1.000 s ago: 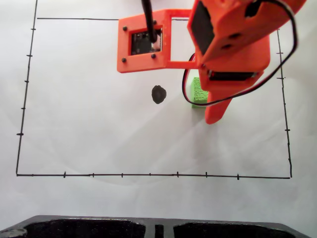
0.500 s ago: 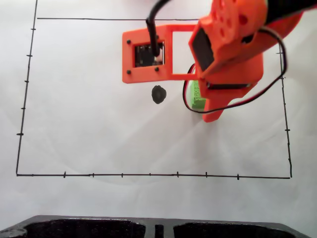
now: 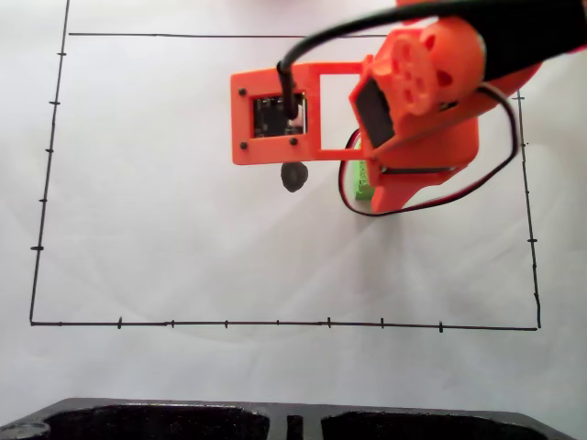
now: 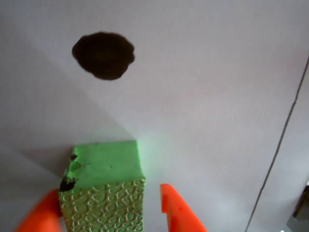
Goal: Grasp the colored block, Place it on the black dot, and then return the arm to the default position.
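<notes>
In the fixed view the arm (image 3: 431, 110) hides most of the colored block (image 3: 359, 179), while the wrist view's bottom edge cuts off the block's lower part and the tool (image 4: 108, 212) fingers.

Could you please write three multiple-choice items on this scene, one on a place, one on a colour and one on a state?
1. Where is the green block in the wrist view?
A. Covering the black dot
B. Between the orange fingertips, apart from the dot
C. Outside the drawn border

2. What colour is the dot?
A. Black
B. Red
C. Blue

3. How do the gripper and the block stand?
A. The block lies far from the fingers
B. One finger touches the block's left side and a gap is left at the right finger
C. The block sits on top of the fingers

Answers: 1 B, since white paper separates block and dot; 2 A, a dark blot in both views; 3 B, the wrist view shows paper between the block and the right finger.
</notes>
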